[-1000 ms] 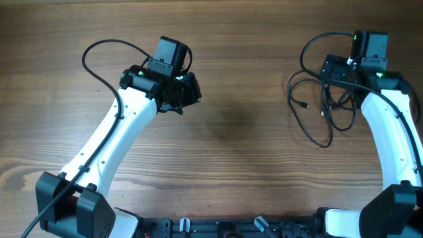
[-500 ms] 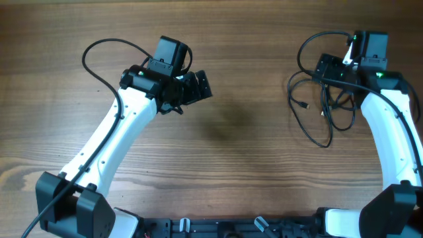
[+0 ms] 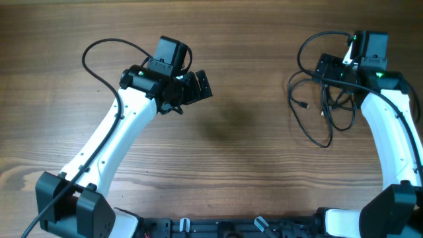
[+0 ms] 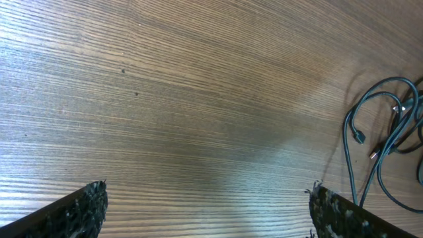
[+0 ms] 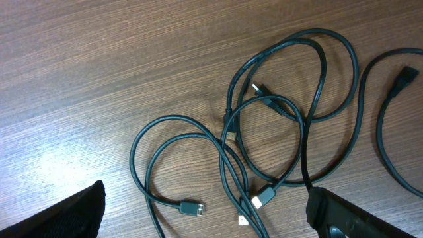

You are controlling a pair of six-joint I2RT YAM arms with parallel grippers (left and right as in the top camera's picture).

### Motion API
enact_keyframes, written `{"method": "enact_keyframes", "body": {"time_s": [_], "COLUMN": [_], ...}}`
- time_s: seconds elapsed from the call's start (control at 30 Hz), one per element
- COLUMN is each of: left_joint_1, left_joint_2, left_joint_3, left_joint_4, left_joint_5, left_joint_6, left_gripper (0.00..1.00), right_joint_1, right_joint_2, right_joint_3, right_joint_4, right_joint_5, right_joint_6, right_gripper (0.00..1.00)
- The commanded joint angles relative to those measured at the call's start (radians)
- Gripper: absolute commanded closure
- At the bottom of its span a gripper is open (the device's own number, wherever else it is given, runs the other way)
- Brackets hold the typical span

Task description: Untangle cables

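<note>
The thin black plug-ended cables lie in crossed loops at the right of the brown wooden tabletop, under the right gripper, which is spread apart like the distant left gripper, so it should probably pinch one free plug end only.

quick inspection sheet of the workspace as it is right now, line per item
surface: wooden table, bare wood grain, no spills seen
job's things: thin black cables lie in loose overlapping loops on the right side, several plug ends showing, not gripped
clutter: nothing seen
grippers: left pincer open, over bare wood, holding nothing; right pincer open, above the loops, holding nothing
cables: thicker arm wire arcs over the table beside the left arm, apart from the thin cables
surroundings: black base hardware along the near edge; nothing else seen
</note>
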Motion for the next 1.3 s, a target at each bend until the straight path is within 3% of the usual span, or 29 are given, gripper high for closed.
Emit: {"method": "enact_keyframes", "body": {"time_s": [0.0,1.27], "left_joint_1": [-0.003,-0.003], "left_joint_2": [0.006,0.006], "left_joint_3": [-0.006,-0.006], "left_joint_4": [0.002,0.002], "left_joint_5": [-0.017,-0.017], "left_joint_6": [0.008,0.008], "left_gripper": [0.00,0.00], "right_joint_1": [-0.002,0.003], "right_joint_2": [0.014,0.000], "right_joint_3": [0.011,0.010], "right_joint_4": [0.000,0.002], "right_joint_5": [-0.016,-0.016], "right_joint_6": [0.013,0.013], "right_gripper": [0.00,0.00]}}
